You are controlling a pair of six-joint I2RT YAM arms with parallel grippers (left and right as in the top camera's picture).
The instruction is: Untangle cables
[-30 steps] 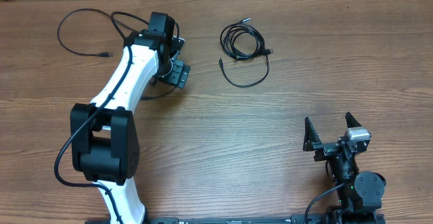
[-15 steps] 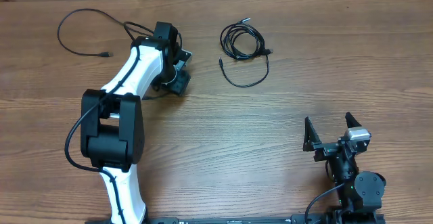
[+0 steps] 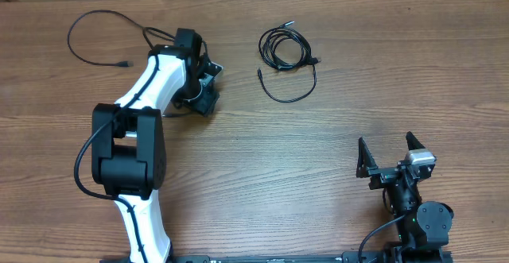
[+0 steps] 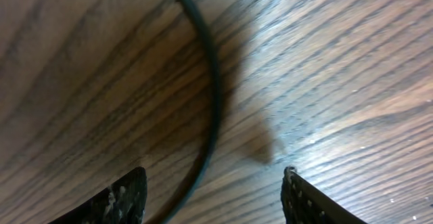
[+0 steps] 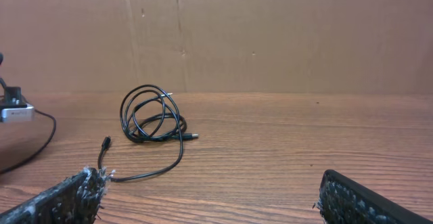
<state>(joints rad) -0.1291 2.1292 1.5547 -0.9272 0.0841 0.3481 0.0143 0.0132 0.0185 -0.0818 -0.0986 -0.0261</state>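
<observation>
Two black cables lie on the wooden table. One loose cable (image 3: 102,11) loops at the far left and runs under my left gripper (image 3: 208,88). In the left wrist view this cable (image 4: 215,95) curves down between the fingers of my left gripper (image 4: 214,173), nearer the left fingertip (image 4: 128,190). The jaws stand apart and do not pinch it. A coiled bundle (image 3: 269,48) with a loose tail and plug lies at the back centre, and it also shows in the right wrist view (image 5: 124,116). My right gripper (image 3: 387,145) stays open near the front right, holding nothing (image 5: 216,197).
A cardboard wall (image 5: 270,34) closes off the far side of the table (image 3: 318,136). The left arm's own thicker wire (image 3: 79,172) loops beside its base at the front left.
My left arm swung its elbow to the right and the gripper turned over the cable. Its jaws narrowed around the cable. The right arm and the coiled bundle did not move.
</observation>
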